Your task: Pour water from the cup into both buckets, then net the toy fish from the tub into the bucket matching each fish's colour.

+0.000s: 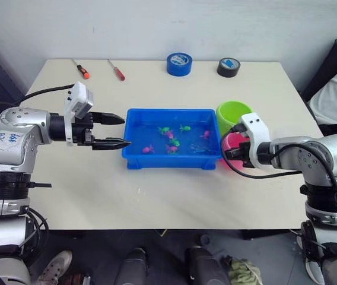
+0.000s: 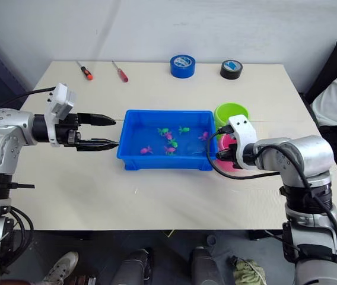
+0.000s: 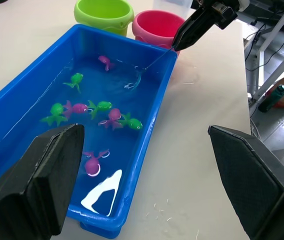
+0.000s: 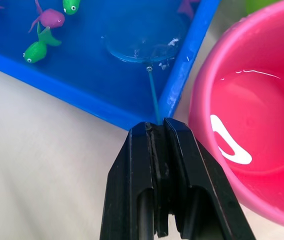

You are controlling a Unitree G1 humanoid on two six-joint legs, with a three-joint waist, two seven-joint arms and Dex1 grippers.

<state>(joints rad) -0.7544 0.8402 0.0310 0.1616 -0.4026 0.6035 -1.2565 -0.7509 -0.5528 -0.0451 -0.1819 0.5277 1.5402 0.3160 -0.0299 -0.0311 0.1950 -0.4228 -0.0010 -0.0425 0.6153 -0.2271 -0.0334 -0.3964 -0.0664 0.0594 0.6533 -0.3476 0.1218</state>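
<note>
Right tool (image 4: 157,131) pinching net (image 4: 142,47) handle, hoop dipped in tub (image 1: 134,155) just ahead, pink bucket (image 4: 252,115) beside it; left tool (image 1: 120,130) spread, empty, facing tub.

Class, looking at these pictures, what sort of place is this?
Probably a robot test room or workshop: a plain table against a bare wall, tape rolls and screwdrivers lying about, and a staged toy-fish tub.

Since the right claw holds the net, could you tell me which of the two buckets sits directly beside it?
The pink bucket, with water in it, sits right by the right claw. The green bucket stands just beyond it, farther from the claw.
</note>
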